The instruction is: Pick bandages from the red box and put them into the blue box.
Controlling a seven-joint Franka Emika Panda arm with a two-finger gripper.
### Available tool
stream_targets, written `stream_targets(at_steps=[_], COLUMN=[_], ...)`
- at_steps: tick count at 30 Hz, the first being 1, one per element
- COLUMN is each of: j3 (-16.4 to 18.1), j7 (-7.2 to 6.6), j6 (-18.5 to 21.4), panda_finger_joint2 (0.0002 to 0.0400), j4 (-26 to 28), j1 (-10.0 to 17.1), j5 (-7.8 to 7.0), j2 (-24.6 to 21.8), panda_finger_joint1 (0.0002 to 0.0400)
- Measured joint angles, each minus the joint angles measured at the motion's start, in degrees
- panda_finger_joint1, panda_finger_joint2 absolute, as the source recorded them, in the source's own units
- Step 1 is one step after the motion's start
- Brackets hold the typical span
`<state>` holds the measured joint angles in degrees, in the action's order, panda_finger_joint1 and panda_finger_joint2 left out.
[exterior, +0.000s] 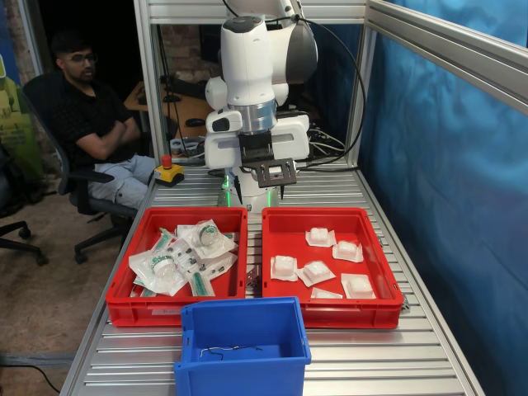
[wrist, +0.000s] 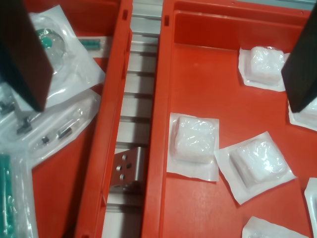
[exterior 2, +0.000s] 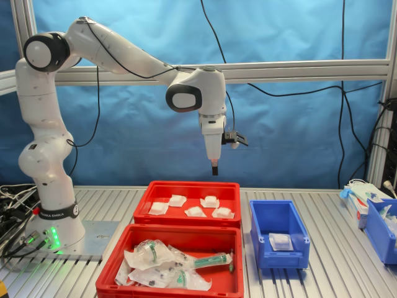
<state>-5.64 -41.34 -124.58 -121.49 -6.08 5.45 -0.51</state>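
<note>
Bandages (exterior: 317,272): small white pads in flat wrappers, loose on the floor of the red box (exterior: 272,223); six show in the first exterior view, five in the second exterior view, so the count is uncertain. In the first exterior view this box sits at 3 o'clock of its twin tray (exterior: 140,247), which holds clear green-printed packets (exterior: 177,262). The blue box (exterior 2: 257,233) stands just beside both trays; in the second exterior view one white packet (exterior 2: 280,241) already lies on its floor.

Progress, as a judgement: one bandage seems delivered and most are left to move.

Gripper (exterior 2: 214,169): hangs well above the red box, empty, with the jaws released; in the wrist view the two dark fingers (wrist: 22,54) stand wide apart with nothing between.

Surface: a ribbed aluminium table (exterior: 371,363). Surroundings: blue sheeting (exterior 2: 298,124) on a metal frame, a second blue bin (exterior 2: 372,226) at 3 o'clock in the second exterior view, and a seated man (exterior: 91,124) beyond the frame at 10 o'clock in the first exterior view.
</note>
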Motion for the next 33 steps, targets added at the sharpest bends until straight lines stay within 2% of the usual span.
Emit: stream_targets(at_steps=[26, 33], j3=[0.00, 0.08], j7=[0.00, 0.00], j6=[0.00, 0.00], panda_finger_joint2=[0.0400, 0.0400], j4=[0.00, -0.02], j1=[-0.13, -1.85], j5=[0.00, 0.00], j2=[0.00, 0.00], panda_finger_joint1=[0.0400, 0.0400])
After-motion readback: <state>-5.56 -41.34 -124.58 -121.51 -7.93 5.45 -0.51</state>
